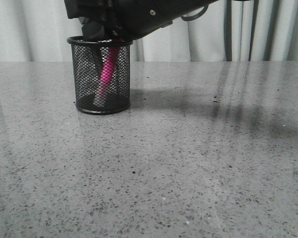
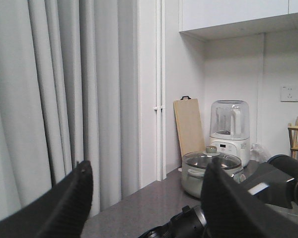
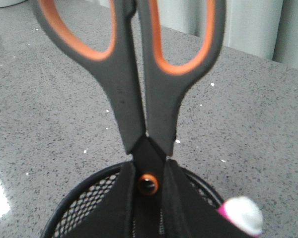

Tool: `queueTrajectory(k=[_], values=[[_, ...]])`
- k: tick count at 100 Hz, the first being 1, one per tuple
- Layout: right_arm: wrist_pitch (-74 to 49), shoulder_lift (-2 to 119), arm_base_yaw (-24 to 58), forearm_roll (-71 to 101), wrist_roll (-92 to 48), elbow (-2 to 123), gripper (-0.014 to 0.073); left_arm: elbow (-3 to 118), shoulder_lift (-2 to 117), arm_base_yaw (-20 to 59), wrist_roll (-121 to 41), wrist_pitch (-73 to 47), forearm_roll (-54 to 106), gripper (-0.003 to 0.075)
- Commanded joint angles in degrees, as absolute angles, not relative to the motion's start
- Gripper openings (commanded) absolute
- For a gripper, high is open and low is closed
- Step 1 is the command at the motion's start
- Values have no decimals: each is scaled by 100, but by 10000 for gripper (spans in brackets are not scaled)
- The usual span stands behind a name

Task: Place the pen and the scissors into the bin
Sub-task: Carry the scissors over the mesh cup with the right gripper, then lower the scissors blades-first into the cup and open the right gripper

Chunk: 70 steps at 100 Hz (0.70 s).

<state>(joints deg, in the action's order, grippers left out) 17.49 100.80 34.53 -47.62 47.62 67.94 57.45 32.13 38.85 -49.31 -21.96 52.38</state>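
The bin (image 1: 85,87), a black wire-mesh cup, stands on the table at the far left. The pink pen (image 1: 108,69) leans inside it, and its white tip shows in the right wrist view (image 3: 241,213). My right gripper (image 3: 149,201) hangs right over the cup's rim (image 3: 72,210), shut on the scissors (image 3: 139,99) at the orange pivot. The orange-lined loops point up and the blades go down into the cup, hidden by the fingers (image 3: 121,208). In the front view only the right arm (image 1: 134,15) shows above the cup. My left gripper (image 2: 146,168) is open and empty, raised and facing the curtains.
Grey speckled table (image 1: 188,163) with white curtains behind. The left wrist view shows a pot (image 2: 211,171), a blender (image 2: 230,126) and a wooden board (image 2: 188,126) on a far counter, and part of a black arm (image 2: 273,181).
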Motion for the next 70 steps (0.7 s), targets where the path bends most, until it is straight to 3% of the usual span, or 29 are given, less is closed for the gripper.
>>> queueTrajectory(k=[1,43,61,70], values=[[2092,9804,3446,-4734,4693,6905,-44,5909,3236,3934,-4889,-1957,5340,428],[2668,9804,3446,-4724,4704,6918,402,5909,3200,3934,-4889,-2126,5294,428],[2858,9627,3433,-4724,4704,6918,411,5909,2998,3934,-4885,-2064,4860,423],[2858,9337,3386,-4713,4704,6918,362,5909,2807,3923,-4824,-2066,4540,353]])
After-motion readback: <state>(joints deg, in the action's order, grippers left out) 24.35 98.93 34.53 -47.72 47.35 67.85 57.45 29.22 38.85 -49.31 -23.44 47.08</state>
